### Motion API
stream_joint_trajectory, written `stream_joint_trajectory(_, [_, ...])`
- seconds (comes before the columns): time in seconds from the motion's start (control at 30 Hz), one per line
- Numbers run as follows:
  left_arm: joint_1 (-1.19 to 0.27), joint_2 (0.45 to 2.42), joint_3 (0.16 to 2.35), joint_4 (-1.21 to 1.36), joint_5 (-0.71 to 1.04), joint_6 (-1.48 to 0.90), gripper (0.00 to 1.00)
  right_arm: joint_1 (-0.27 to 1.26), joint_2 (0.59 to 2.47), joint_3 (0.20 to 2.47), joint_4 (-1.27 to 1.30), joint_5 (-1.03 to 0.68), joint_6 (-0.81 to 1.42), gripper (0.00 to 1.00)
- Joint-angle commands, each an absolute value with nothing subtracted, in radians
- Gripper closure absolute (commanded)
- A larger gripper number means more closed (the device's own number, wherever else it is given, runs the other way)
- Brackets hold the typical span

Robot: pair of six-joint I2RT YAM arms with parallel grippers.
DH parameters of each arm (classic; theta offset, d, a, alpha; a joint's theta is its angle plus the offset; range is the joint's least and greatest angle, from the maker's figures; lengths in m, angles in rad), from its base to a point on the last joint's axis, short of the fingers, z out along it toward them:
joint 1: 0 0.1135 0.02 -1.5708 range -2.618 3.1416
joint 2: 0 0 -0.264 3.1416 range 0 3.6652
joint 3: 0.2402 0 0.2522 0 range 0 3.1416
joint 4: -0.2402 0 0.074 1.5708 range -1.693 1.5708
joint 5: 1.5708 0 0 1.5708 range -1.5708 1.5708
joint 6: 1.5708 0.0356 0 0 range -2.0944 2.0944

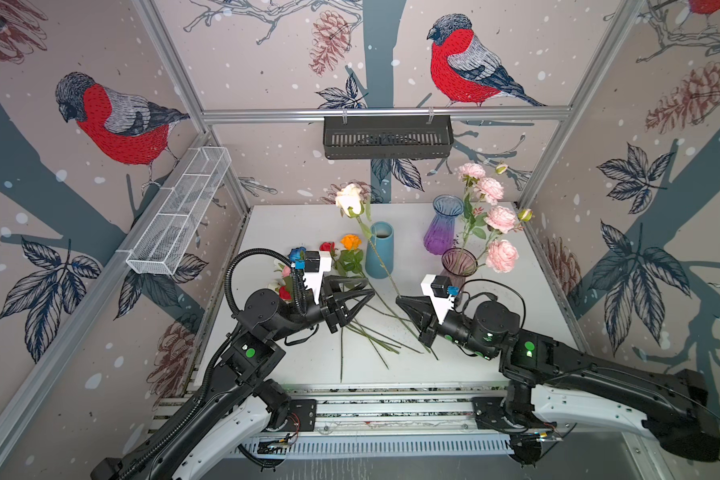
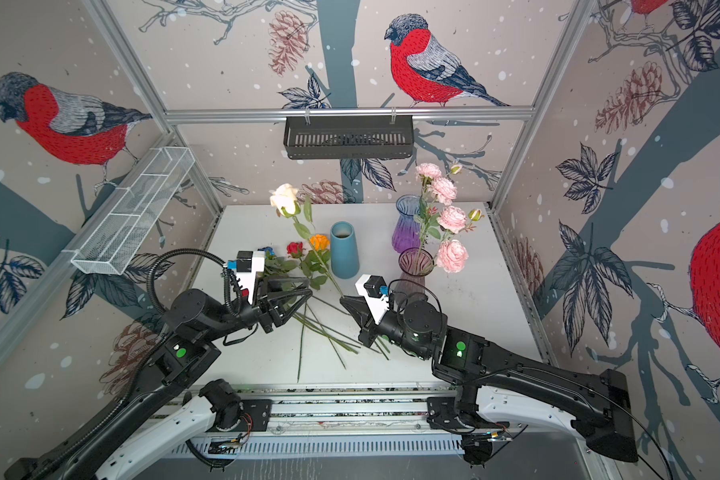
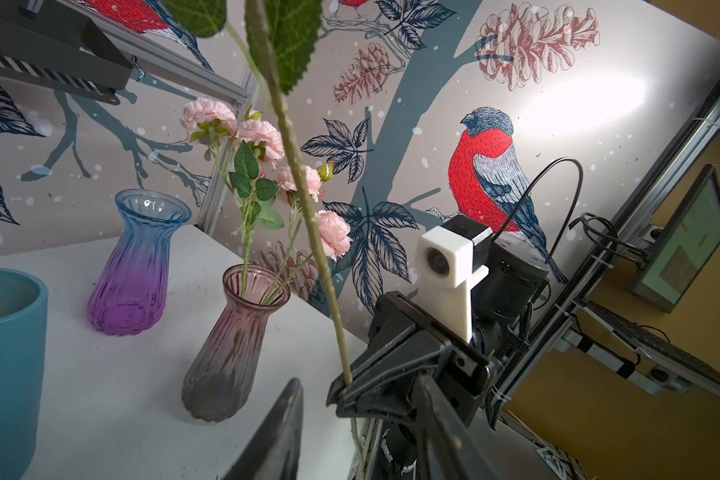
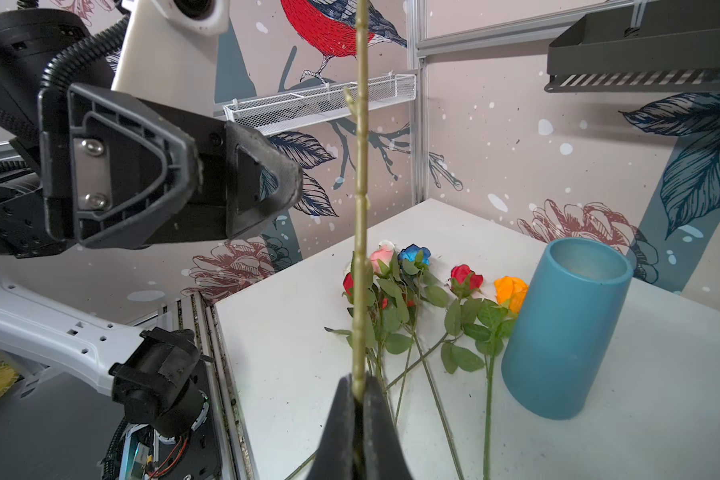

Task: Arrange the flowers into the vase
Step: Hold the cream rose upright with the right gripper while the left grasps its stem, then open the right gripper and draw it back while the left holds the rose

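Black right gripper (image 4: 358, 381) is clamping the white rose (image 1: 348, 199) by its stem; left gripper (image 1: 371, 287) is moving with fingers apart, empty.

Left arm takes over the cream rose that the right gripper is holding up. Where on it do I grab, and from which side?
Grip the bare stem just above the right gripper, coming in level from the left gripper's own side with the jaws straddling it. The cream rose stands steeply, head high, and its leaves sit far up, so that lower stretch is probably the cleanest hold.
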State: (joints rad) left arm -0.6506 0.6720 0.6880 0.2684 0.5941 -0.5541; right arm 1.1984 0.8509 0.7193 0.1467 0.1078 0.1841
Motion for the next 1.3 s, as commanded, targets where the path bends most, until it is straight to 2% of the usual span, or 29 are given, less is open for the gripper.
stream_joint_trajectory(0.0, [-0.649,0.685,0.706,0.36,0.617,-0.573,0.55,1.206,0.846,0.72,0.202,0.084,0.174,0.98])
stream_joint_trajectory(0.6, [-0.675,0.842,0.765,0.519,0.658,-0.634,0.59,1.214,0.857,0.713,0.186,0.068,0.185,0.98])
stream_joint_trajectory(0.8, [-0.699,0.856,0.782,0.498,0.652,-0.606,0.72,1.215,0.856,0.709,0.188,0.074,0.188,0.98])
stream_joint_trajectory(0.93, [-0.72,0.855,0.791,0.476,0.653,-0.577,0.98,1.215,0.854,0.707,0.19,0.085,0.191,0.98])
stream_joint_trajectory(0.97, [-0.725,0.854,0.792,0.469,0.653,-0.57,1.0,1.216,0.851,0.706,0.19,0.088,0.191,0.97])
stream_joint_trajectory(1.0, [-0.727,0.851,0.794,0.46,0.652,-0.562,1.0,1.216,0.847,0.707,0.189,0.094,0.192,0.93])
stream_joint_trajectory(1.13, [-0.729,0.834,0.792,0.437,0.64,-0.54,1.0,1.218,0.816,0.704,0.175,0.12,0.177,0.48])
stream_joint_trajectory(1.17, [-0.729,0.829,0.793,0.427,0.631,-0.531,1.0,1.218,0.804,0.708,0.161,0.135,0.17,0.44])
stream_joint_trajectory(1.27, [-0.729,0.816,0.802,0.385,0.583,-0.484,1.0,1.218,0.743,0.721,0.074,0.226,0.149,0.4])
